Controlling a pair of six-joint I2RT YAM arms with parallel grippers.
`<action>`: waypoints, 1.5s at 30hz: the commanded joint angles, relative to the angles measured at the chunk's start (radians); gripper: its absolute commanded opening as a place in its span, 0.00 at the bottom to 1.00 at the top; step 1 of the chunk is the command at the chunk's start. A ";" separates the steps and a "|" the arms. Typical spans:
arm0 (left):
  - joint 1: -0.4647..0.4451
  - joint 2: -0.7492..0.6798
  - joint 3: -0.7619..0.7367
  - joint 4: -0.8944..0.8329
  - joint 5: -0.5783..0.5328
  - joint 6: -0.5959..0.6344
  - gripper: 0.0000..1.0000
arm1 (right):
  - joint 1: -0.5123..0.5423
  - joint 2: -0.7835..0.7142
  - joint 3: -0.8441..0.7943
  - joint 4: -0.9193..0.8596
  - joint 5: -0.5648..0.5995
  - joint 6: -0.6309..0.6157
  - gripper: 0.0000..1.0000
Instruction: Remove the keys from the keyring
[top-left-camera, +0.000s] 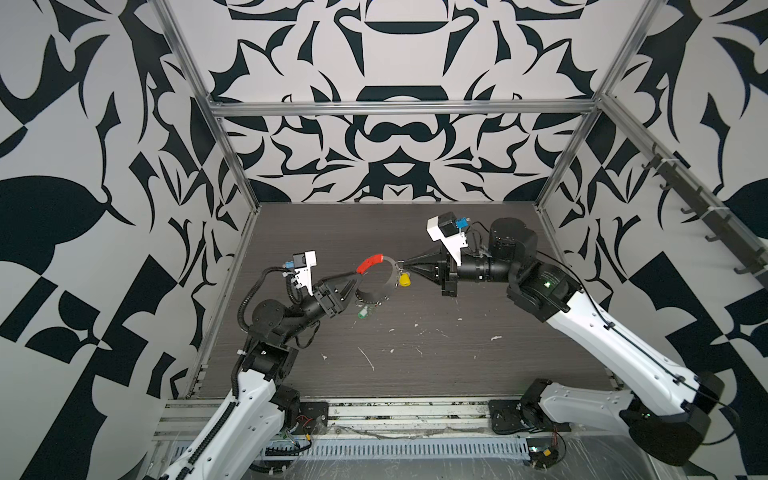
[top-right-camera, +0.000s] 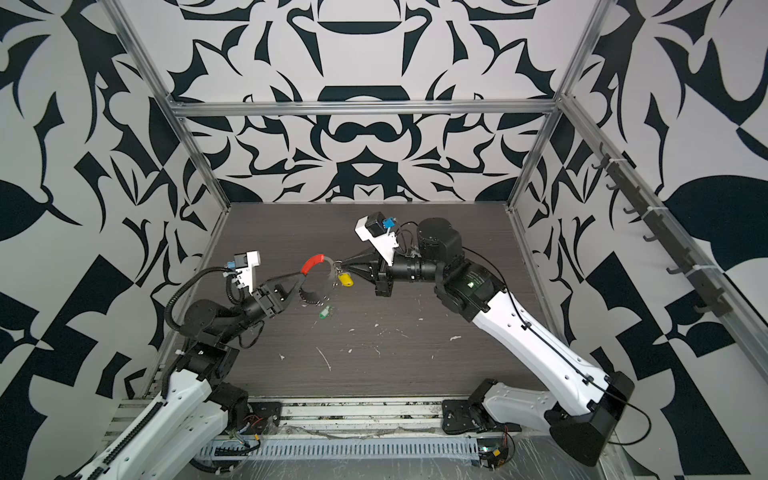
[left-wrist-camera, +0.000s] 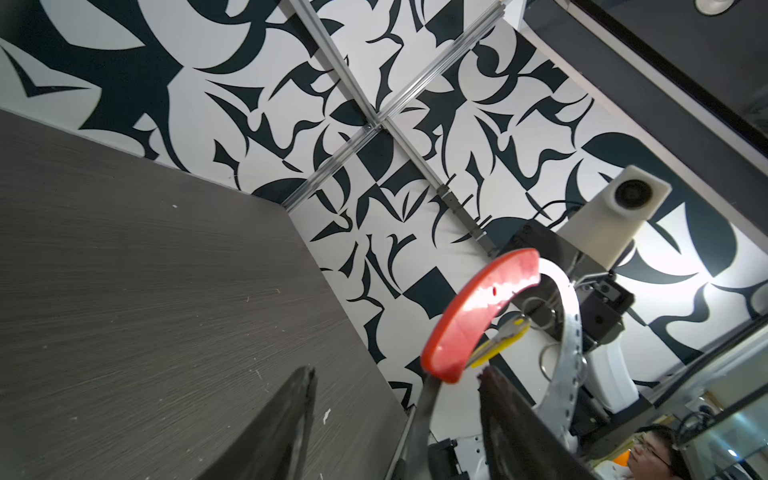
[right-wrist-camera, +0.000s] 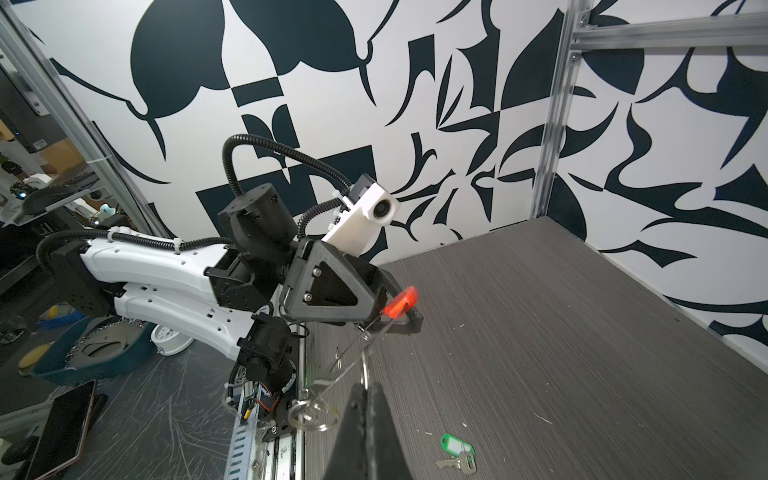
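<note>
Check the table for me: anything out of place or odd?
The green key lies loose on the table, off the keyring; the yellow key hangs on it. Stray white flecks litter the table.

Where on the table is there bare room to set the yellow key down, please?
Bare: the back strip of the table, between the keyring and the back wall. Crowded: the middle left, where the keyring is held up and the green key lies nearby, and the front middle, strewn with white flecks.
</note>
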 joint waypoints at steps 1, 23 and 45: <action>0.004 -0.008 0.010 0.053 0.041 -0.020 0.53 | -0.005 0.000 0.000 0.064 -0.008 0.018 0.00; 0.003 -0.060 0.263 -0.579 0.023 0.172 0.00 | -0.008 0.067 0.064 -0.129 -0.015 -0.090 0.00; 0.073 0.010 0.259 -0.431 0.326 0.097 0.00 | -0.009 0.003 0.064 -0.228 0.011 -0.239 0.00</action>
